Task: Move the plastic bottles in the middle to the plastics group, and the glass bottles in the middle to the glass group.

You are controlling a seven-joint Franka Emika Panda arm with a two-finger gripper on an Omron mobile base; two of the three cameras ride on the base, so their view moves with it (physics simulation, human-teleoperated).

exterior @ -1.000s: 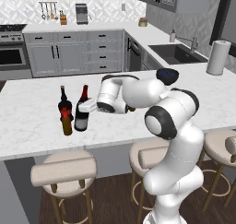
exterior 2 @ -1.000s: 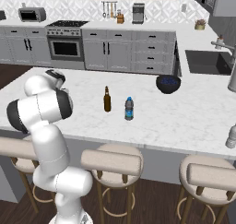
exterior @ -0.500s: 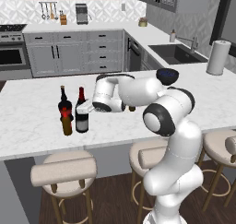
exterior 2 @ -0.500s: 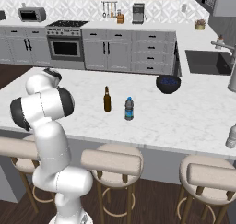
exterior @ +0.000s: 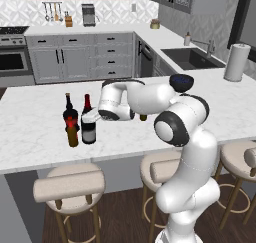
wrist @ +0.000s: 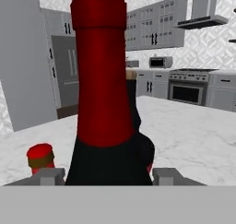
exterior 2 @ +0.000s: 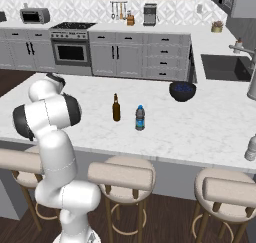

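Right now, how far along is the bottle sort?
In hand: the gripper is closed on the tall wine bottle, standing on the counter beside the red-labelled dark bottle and amber bottle. Left: beer bottle and plastic bottle, both mid-counter. Nothing looks finished.

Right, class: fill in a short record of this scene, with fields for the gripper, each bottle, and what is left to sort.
gripper: closed around the wine bottle
wine bottle: upright, right beside the glass group
glass group: red-label bottle and amber bottle, close together on the counter
beer bottle: upright, mid-counter
plastic bottle: upright beside the beer bottle, not touching it
left to sort: beer bottle, plastic bottle
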